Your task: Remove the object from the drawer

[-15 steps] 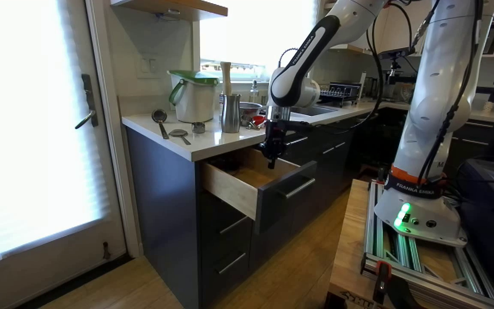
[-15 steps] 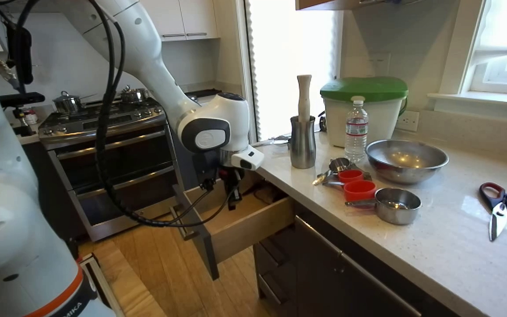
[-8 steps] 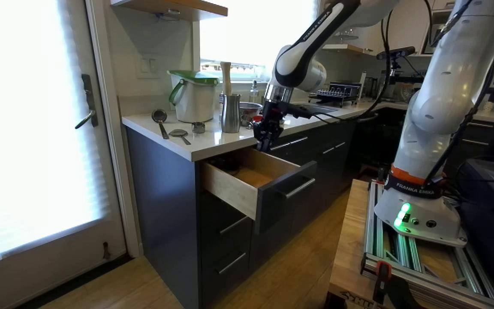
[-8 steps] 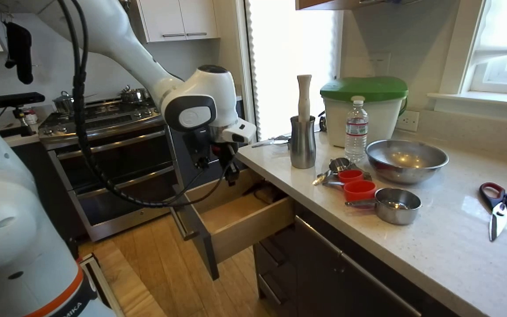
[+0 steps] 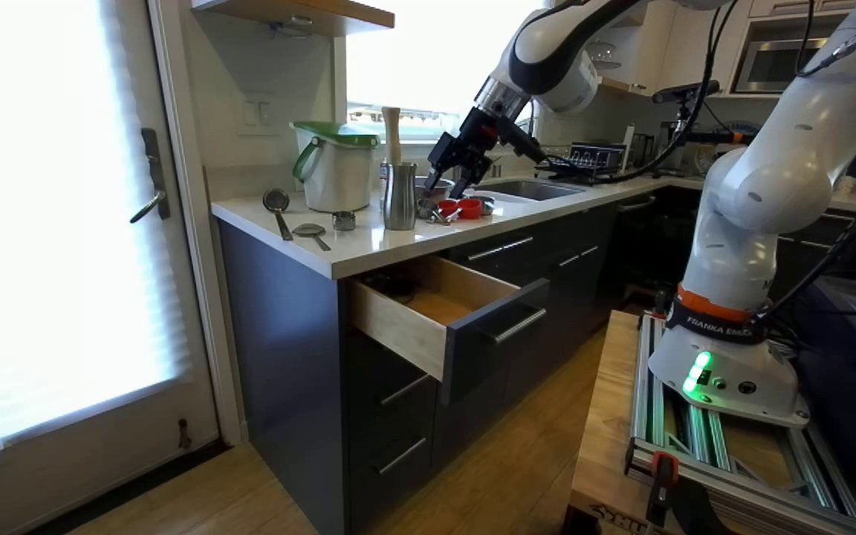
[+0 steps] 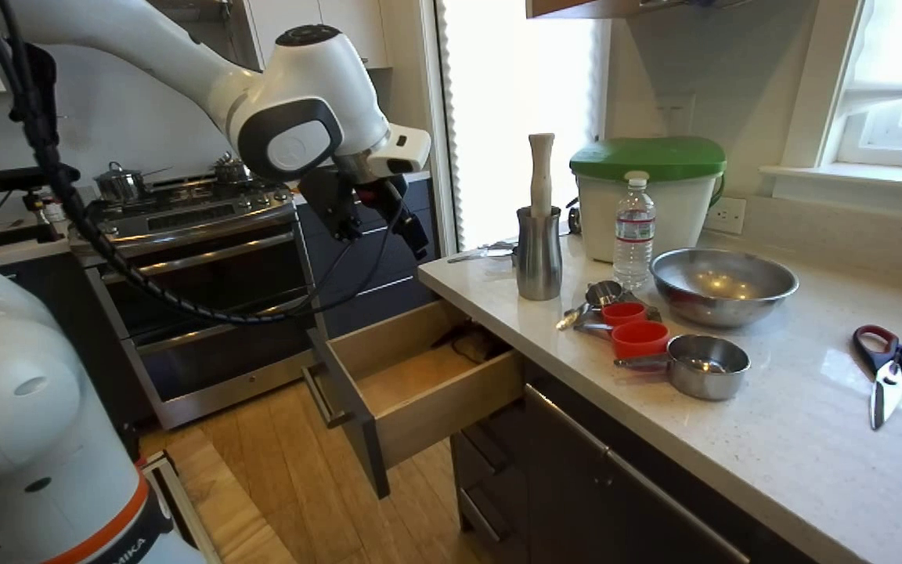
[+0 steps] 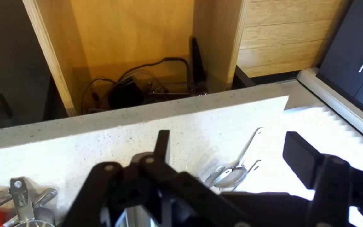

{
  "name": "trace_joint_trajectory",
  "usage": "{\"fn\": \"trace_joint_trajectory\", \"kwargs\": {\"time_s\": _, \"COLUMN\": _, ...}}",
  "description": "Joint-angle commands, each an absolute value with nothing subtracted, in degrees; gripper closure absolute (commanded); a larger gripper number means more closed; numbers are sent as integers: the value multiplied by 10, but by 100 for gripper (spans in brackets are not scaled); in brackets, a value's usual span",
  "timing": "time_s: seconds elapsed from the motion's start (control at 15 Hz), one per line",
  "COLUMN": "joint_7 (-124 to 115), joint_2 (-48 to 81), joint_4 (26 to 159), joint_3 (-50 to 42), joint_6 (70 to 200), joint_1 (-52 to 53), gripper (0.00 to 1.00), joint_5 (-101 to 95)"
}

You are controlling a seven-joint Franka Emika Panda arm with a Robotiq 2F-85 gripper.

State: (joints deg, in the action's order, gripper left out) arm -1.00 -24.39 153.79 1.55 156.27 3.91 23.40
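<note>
Gripper (image 7: 230,145): while its two fingers (image 7: 299,157) stand wide apart, it hangs tilted above the drawer (image 5: 398,329), higher than the front edge of the counter (image 6: 819,446).

Drawer: pulled out beneath that edge, just beside the front corner on the side of the door (image 5: 79,245); its bar handle (image 5: 521,325) faces outward.

Inside the drawer: a black cable (image 7: 169,59), a dark lump (image 7: 126,94) and a long black piece (image 7: 197,60) along one side wall, all at the inner end, partly covered by the front edge (what the lump is, I cannot tell).

Front edge: a steel cup (image 6: 705,384), its handle turned toward the edge; two red cups (image 6: 639,345) just beside it, on the corner's side.

End edge: two handled scoops or strainers (image 5: 276,199) (too small to tell which) between the front and back corners, with a small steel cup (image 5: 344,221) near them.

Back edge: a bin (image 6: 674,219) with a green lid (image 6: 647,157), a bottle (image 6: 635,235) upright just beside it, and a steel bowl (image 6: 721,305) near the bottle.

Tumbler (image 6: 539,258): steel, upright between the front edge and the bin, a wooden stick (image 6: 542,172) standing in it.

Scissors (image 6: 893,368): lying farther along the counter, well apart from the front corner.
</note>
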Motion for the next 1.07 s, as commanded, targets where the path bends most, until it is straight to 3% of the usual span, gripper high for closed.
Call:
{"fn": "trace_joint_trajectory", "kwargs": {"time_s": 0.0, "joint_7": 17, "joint_2": -296, "joint_4": 1570, "joint_3": -13, "joint_6": 1536, "joint_1": 48, "gripper": 0, "joint_5": 203}}
{"fn": "trace_joint_trajectory", "kwargs": {"time_s": 0.33, "joint_7": 53, "joint_2": -314, "joint_4": 1587, "joint_3": -41, "joint_6": 1465, "joint_1": 27, "gripper": 1, "joint_5": 143}}
{"fn": "trace_joint_trajectory", "kwargs": {"time_s": 0.73, "joint_7": 57, "joint_2": -242, "joint_4": 1569, "joint_3": -53, "joint_6": 1315, "joint_1": 5, "gripper": 0, "joint_5": 104}}
{"fn": "trace_joint_trajectory", "kwargs": {"time_s": 1.0, "joint_7": 49, "joint_2": -259, "joint_4": 1572, "joint_3": -47, "joint_6": 1337, "joint_1": 4, "gripper": 0, "joint_5": 113}}
